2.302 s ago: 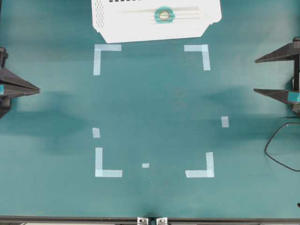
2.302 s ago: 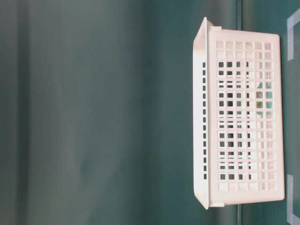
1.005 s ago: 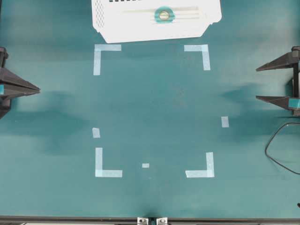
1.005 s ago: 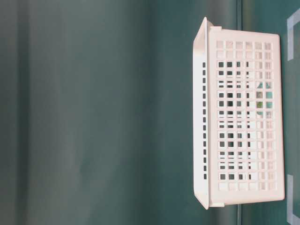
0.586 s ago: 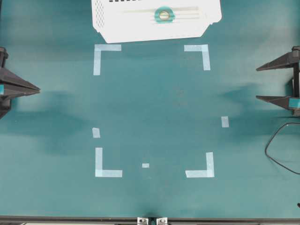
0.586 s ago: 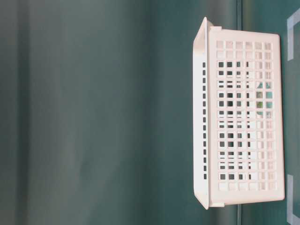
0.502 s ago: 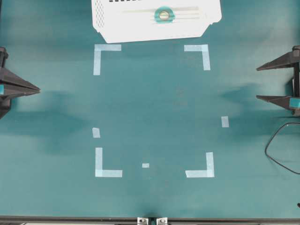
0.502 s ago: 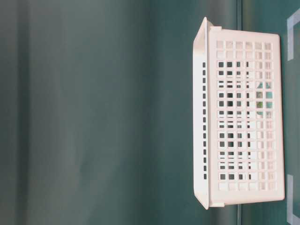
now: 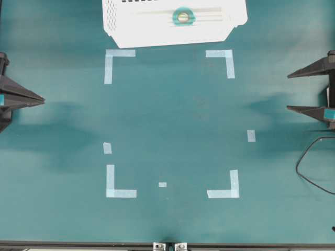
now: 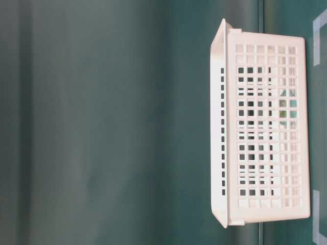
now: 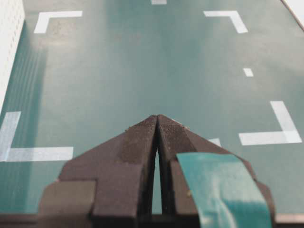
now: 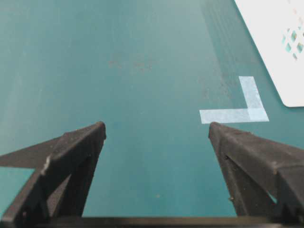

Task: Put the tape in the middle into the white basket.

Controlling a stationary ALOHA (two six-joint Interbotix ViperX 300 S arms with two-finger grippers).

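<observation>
We see only the right claw (image 9: 313, 89) differ from before: its two wide-spread fingers now sit slightly closer to the right edge of the overhead view, drawn back from the desk's middle.

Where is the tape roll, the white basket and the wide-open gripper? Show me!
tape (image 9: 183, 16), overhead view, on its teal ring
basket (image 9: 157, 34), overhead view, on its white floor
right gripper (image 12: 156, 130), right wrist view, midway between its open fingertips
</observation>
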